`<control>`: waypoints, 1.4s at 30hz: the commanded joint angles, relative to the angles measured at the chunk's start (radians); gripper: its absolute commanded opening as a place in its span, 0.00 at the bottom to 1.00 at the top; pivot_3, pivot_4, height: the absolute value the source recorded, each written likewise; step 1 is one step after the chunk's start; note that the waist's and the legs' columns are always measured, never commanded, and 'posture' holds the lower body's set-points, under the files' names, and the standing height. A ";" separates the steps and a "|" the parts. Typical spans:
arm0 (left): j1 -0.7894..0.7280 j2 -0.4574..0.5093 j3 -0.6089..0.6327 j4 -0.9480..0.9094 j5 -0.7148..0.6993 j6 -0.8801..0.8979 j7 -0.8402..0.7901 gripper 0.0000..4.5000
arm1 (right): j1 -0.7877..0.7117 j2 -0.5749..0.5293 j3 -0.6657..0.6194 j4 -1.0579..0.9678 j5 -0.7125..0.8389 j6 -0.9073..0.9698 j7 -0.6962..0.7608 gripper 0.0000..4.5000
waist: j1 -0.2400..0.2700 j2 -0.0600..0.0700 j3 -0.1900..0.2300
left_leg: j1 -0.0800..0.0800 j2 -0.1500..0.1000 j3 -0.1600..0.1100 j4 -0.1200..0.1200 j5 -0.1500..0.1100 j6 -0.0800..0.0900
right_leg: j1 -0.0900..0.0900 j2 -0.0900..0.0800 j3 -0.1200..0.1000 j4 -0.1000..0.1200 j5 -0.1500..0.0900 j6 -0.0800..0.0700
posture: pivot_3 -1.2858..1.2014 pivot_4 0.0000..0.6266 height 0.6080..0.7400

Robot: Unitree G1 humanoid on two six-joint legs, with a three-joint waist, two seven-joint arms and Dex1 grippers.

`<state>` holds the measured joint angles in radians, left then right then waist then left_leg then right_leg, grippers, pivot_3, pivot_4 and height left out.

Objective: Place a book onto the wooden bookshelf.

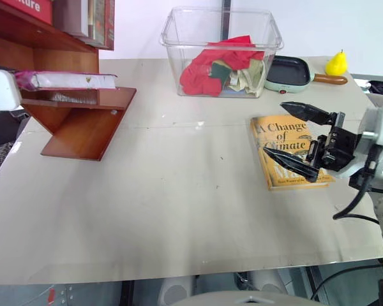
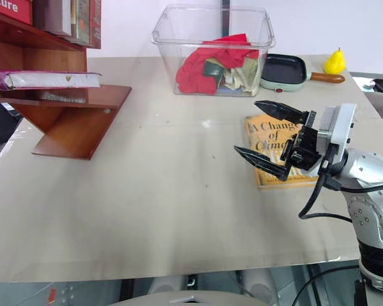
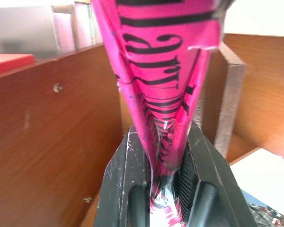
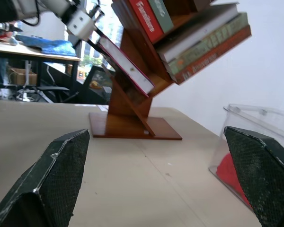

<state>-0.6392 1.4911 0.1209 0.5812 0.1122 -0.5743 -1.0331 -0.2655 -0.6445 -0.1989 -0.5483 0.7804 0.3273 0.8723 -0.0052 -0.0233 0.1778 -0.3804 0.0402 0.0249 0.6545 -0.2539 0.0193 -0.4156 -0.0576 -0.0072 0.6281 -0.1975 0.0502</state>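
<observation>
glossy pink book [image 3: 156, 94] pinched in left claw [image 3: 168, 189] against smooth reddish-brown wooden bookshelf [image 1: 83, 121]; right claw [image 1: 300, 143] gapes empty.

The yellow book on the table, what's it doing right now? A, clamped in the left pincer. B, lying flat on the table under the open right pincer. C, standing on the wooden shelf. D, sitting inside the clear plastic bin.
B: the yellow book lies flat on the table, with the right pincer open above it and not touching it.
</observation>
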 commanded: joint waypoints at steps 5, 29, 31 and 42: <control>0.039 -0.012 0.051 0.007 -0.116 0.065 -0.087 0.64 | -0.002 -0.011 -0.017 -0.029 0.018 0.012 -0.010 1.00 | -0.001 -0.001 -0.001 | -0.002 0.002 0.000 0.000 0.000 0.000 | -0.002 0.003 0.001 0.000 0.001 -0.001 | 0.52 0.24 1.00; 0.227 -0.617 0.316 -1.194 -1.088 1.415 0.219 1.00 | 0.024 -0.100 -0.071 0.045 -0.015 0.027 0.053 1.00 | 0.007 -0.001 -0.003 | -0.012 0.001 0.000 0.013 -0.001 -0.001 | -0.011 0.006 0.007 0.010 0.000 0.002 | 0.52 0.24 1.00; 0.235 -0.732 0.190 -1.174 -0.957 1.335 0.292 1.00 | 0.096 -0.123 -0.110 0.020 -0.020 0.032 0.046 1.00 | 0.015 -0.005 -0.004 | -0.012 0.000 -0.002 0.017 -0.001 -0.001 | -0.008 0.009 0.010 0.009 0.003 -0.001 | 0.52 0.24 1.00; 0.595 -0.768 0.080 -1.003 -0.686 1.047 0.174 1.00 | 0.553 -0.140 -0.315 -0.012 -0.194 -0.016 0.044 1.00 | 0.016 -0.005 -0.006 | -0.013 -0.001 0.001 0.014 -0.001 -0.001 | -0.008 0.011 0.021 0.002 0.000 -0.003 | 0.52 0.24 1.00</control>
<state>-0.0411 0.7072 0.1656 -0.4074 -0.5885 0.5332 -0.8197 0.2891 -0.7801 -0.4615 -0.5355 0.6019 0.3424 0.9123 0.0108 -0.0279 0.1722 -0.3935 0.0391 0.0261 0.6683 -0.2550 0.0181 -0.4236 -0.0463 0.0135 0.6302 -0.1971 0.0469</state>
